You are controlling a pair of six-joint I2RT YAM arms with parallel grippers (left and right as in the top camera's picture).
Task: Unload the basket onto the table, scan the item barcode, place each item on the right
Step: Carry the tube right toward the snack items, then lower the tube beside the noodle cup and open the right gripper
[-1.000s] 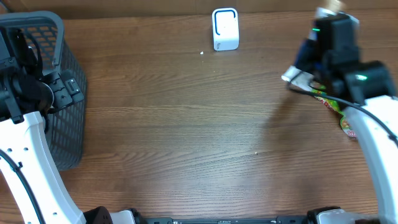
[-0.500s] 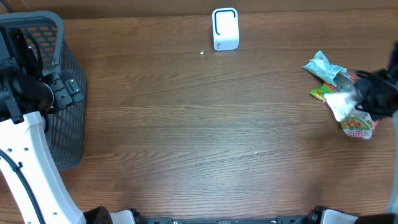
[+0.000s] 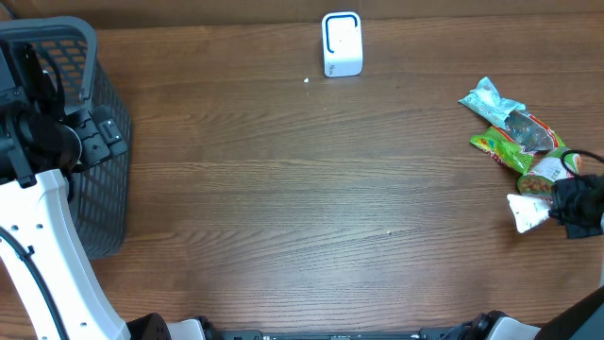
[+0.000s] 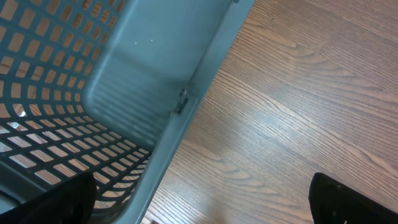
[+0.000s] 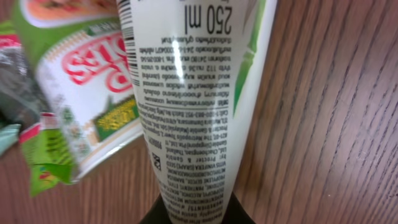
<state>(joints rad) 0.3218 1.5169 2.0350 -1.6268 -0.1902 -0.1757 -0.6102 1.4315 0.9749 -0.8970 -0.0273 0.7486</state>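
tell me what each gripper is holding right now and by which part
The right gripper is shut on the white tube, pinching its narrower end. The left gripper is open by the basket, holding nothing.

The basket [image 3: 106, 198] stands far left, scanner [image 3: 342, 43] back centre, packets [image 3: 514, 142] far right, tube [image 3: 525, 210] before them, perhaps touching.

A grey mesh basket [image 3: 109, 198] stands at the left edge of the brown, wood-grained tabletop [image 3: 283, 189], its slatted wall close by.
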